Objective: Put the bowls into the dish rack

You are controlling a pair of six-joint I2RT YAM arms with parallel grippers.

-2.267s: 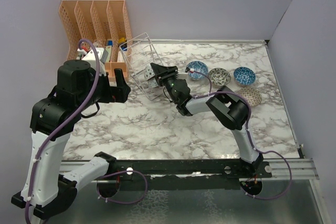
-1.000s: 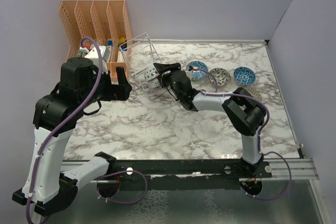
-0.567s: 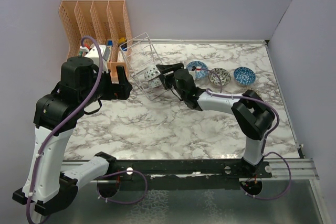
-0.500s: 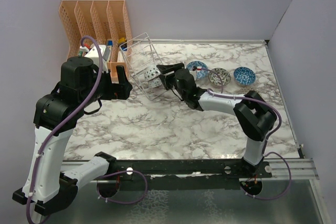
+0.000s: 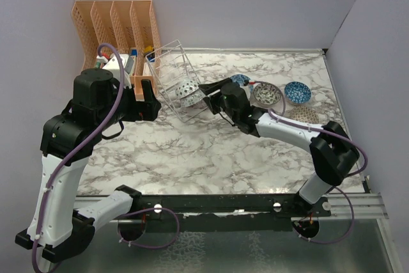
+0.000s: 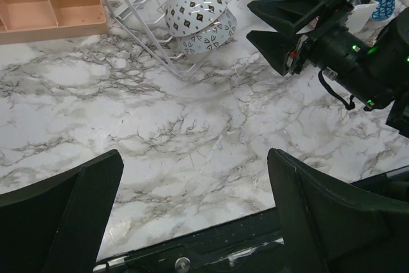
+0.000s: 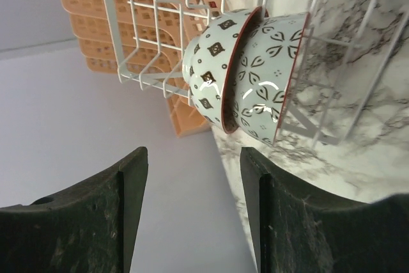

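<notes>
The wire dish rack (image 5: 167, 71) lies tilted at the back left of the marble table. Two grey-white patterned bowls (image 5: 186, 88) sit nested on their sides inside it; they also show in the left wrist view (image 6: 199, 6) and the right wrist view (image 7: 255, 78). My right gripper (image 5: 206, 94) is open and empty, just right of the rack's mouth, apart from the bowls. My left gripper (image 5: 148, 101) is open and empty, held above the table left of the rack. On the table lie a blue bowl (image 5: 240, 80), a grey bowl (image 5: 267, 93), another blue bowl (image 5: 298, 91) and a pale lattice bowl (image 5: 301, 116).
An orange slotted organizer (image 5: 115, 27) stands at the back left against the wall, just left of the rack, with small items beside it. Grey walls close the back and both sides. The right arm (image 5: 287, 129) stretches over the table's middle right.
The right gripper has let go of the second bowl inside the rack, next to the first, and drawn back to the right. The left arm has barely moved.
</notes>
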